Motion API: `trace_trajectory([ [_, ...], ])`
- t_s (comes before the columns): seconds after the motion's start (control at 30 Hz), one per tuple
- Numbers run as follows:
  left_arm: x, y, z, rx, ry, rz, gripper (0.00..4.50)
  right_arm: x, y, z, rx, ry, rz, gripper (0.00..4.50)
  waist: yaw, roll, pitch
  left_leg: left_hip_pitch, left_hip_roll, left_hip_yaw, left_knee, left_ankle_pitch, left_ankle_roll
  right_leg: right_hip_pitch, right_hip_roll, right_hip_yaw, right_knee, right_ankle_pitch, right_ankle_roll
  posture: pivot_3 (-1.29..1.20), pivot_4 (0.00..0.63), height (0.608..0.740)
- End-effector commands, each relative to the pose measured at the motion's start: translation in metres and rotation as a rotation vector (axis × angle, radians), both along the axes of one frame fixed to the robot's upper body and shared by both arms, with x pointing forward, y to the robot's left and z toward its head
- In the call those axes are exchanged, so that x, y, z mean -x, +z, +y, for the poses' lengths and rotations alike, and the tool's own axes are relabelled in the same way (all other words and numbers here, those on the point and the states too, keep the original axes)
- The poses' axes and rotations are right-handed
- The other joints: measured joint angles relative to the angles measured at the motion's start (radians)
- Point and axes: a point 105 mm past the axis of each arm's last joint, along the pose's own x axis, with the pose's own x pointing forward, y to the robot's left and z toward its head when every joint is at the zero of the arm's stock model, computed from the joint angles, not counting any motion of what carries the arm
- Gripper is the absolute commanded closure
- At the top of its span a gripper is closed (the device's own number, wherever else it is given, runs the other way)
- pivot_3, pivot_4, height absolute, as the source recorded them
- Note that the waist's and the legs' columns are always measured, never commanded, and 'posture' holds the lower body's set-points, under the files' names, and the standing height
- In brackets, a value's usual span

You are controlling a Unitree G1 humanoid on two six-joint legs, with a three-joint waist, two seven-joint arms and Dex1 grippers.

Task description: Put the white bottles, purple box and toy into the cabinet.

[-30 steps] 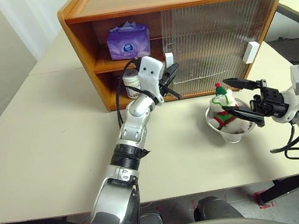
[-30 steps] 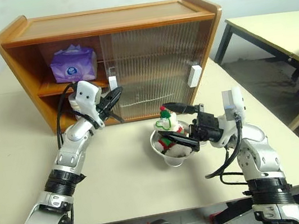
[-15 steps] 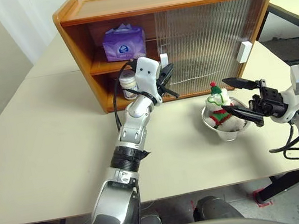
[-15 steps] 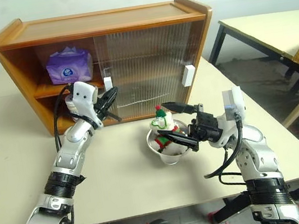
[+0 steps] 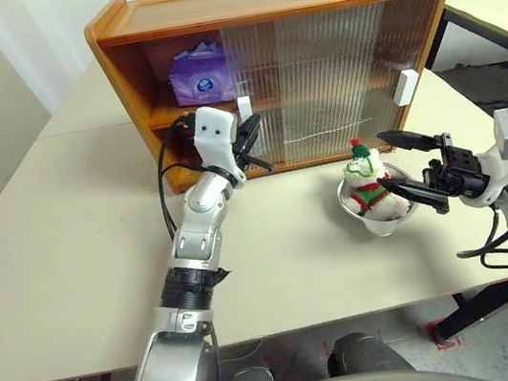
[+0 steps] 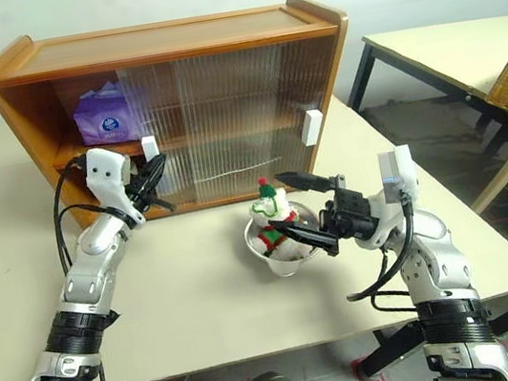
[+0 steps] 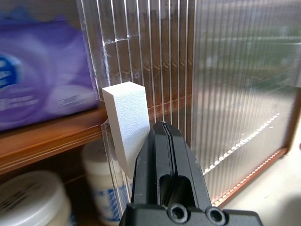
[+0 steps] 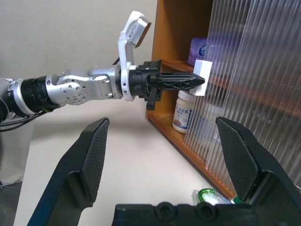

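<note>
The two black fingers of the left gripper [image 7: 165, 129] are pressed together, their tips set against the side of the white rectangular handle [image 7: 126, 123] on the ribbed translucent sliding door [image 5: 263, 92] of the large brown wooden two-shelf cabinet [image 5: 263, 1]. The door covers most of the cabinet front and leaves a narrow opening at the cabinet's left end. In that opening, on the upper shelf, lies the soft lilac-purple rectangular tissue pack [image 5: 199, 75], just beside the handle; it bears a dark blue oval logo whose lettering cannot be read. On the lower shelf, below the fingertips, stand the two short white cylindrical plastic jars [image 7: 34, 197], side by side, one partly behind the door's edge; the blue print on their labels is too small to read. A second white handle [image 5: 405, 86] sits near the door's right end.

The right gripper [image 5: 403, 167] has its two black fingers spread wide apart, pointing toward the robot's left above the pale table [image 5: 70, 249]. Between and just beyond these fingertips, without touching them, sits the small white knitted snowman-like plush [image 5: 366, 182] with red and green stripes, upright in a shiny steel bowl [image 5: 374, 215] in front of the cabinet.
</note>
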Motion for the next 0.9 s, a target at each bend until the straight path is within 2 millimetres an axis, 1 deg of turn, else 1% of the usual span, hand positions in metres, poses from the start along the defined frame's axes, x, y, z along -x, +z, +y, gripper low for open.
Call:
trace_trajectory([
  [0.03, -0.005, 0.001, 0.044, 0.023, 0.169, 0.011, 4.47, -0.002, 0.003, 0.001, 0.001, 0.007, -0.017, 0.00, 0.000, 0.000, 0.000, 0.000, 0.000, 0.000, 0.000, 0.000, 0.000, 0.000, 0.000, 0.000, 0.000, 0.000, 0.000, -0.11, 0.000, 0.740],
  [0.3, 0.000, 0.003, 0.088, 0.007, 0.288, 0.010, 4.47, -0.004, 0.002, 0.002, 0.001, 0.017, -0.015, 0.00, 0.002, 0.000, 0.000, 0.000, 0.000, 0.000, -0.002, 0.003, -0.001, -0.001, 0.000, 0.000, 0.002, 0.000, -0.001, -0.09, 0.000, 0.740],
  [0.4, 0.002, 0.003, 0.099, -0.001, 0.317, 0.008, 4.47, -0.006, 0.002, 0.003, 0.002, 0.022, -0.015, 0.00, 0.007, 0.000, 0.000, 0.000, 0.000, -0.001, -0.003, 0.003, -0.002, -0.002, 0.001, 0.000, 0.002, 0.001, -0.001, -0.08, 0.000, 0.740],
  [0.53, 0.004, 0.003, 0.117, 0.001, 0.376, 0.007, 4.47, -0.008, 0.001, 0.006, 0.005, 0.035, -0.016, 0.00, 0.030, 0.000, 0.000, 0.001, -0.001, -0.001, -0.003, 0.003, -0.002, -0.006, 0.000, 0.001, 0.002, 0.001, -0.003, -0.06, 0.000, 0.740],
  [0.6, 0.004, 0.004, 0.120, 0.001, 0.390, 0.003, 4.47, -0.009, 0.002, 0.006, 0.007, 0.039, -0.017, 0.00, 0.040, 0.000, 0.000, 0.000, -0.001, -0.001, -0.003, 0.002, -0.003, -0.007, 0.000, 0.003, 0.002, 0.002, -0.004, -0.06, 0.000, 0.740],
  [0.7, 0.005, 0.005, 0.123, -0.002, 0.399, -0.001, 4.47, -0.010, 0.002, 0.006, 0.010, 0.043, -0.018, 0.00, 0.043, 0.000, 0.000, 0.000, -0.001, -0.001, -0.005, 0.001, -0.004, -0.007, 0.001, 0.003, 0.002, 0.005, -0.011, -0.06, 0.000, 0.740],
  [0.73, 0.005, 0.004, 0.123, 0.000, 0.399, 0.000, 4.47, -0.010, 0.002, 0.006, 0.011, 0.043, -0.019, 0.00, 0.044, 0.000, 0.000, 0.000, -0.001, -0.001, -0.005, 0.001, -0.004, -0.007, 0.002, 0.003, 0.002, 0.005, -0.011, -0.06, 0.000, 0.740],
  [0.8, 0.006, 0.004, 0.122, 0.007, 0.395, 0.001, 4.47, -0.010, 0.002, 0.005, 0.013, 0.042, -0.018, 0.00, 0.044, 0.000, 0.000, 0.000, -0.001, -0.001, -0.007, 0.001, -0.004, -0.006, 0.002, 0.003, 0.003, 0.004, -0.011, -0.06, 0.000, 0.740],
  [0.9, 0.008, 0.000, 0.118, 0.022, 0.365, 0.014, 4.47, -0.009, 0.002, 0.004, 0.015, 0.040, -0.017, 0.00, 0.043, 0.000, 0.000, 0.000, -0.001, -0.001, -0.008, 0.001, -0.005, -0.005, 0.002, 0.002, 0.003, 0.000, -0.005, -0.06, 0.000, 0.740],
])
